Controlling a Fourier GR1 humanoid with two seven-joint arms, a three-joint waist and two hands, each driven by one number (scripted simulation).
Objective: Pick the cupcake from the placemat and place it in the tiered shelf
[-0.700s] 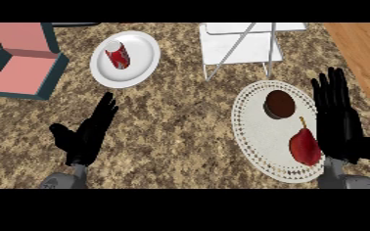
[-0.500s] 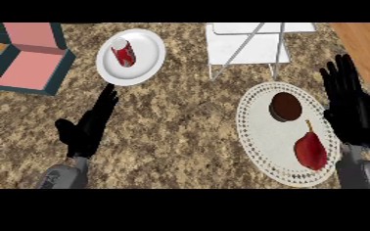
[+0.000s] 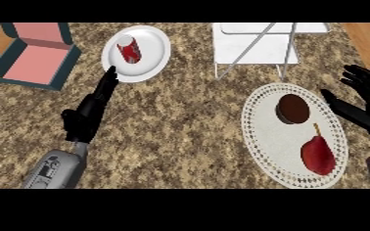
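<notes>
Speckled brown granite forms the table (image 3: 180,122) on which everything is laid out. At about four o'clock a round white lace-edged placemat (image 3: 271,142) is seen, and on its upper part a dark brown chocolate cupcake (image 3: 293,108) is set upright, viewed from above so that its round top faces the camera; no long axis can be made out, the vertical one running toward the view. A red pear (image 3: 318,155) lies just below it on the same mat. The white wire-framed tiered shelf (image 3: 260,44) stands at about one o'clock, apart from the mat. The task is judged barely begun: the cupcake is not yet grasped or lifted, and the carry and placing remain. The right robot hand (image 3: 354,108) is shown at three o'clock, fingers straight and spread, beside the mat and holding nothing. The left robot hand (image 3: 92,108) is extended flat at nine o'clock, its fingertips near a white plate (image 3: 151,54) carrying a red can (image 3: 129,51).
</notes>
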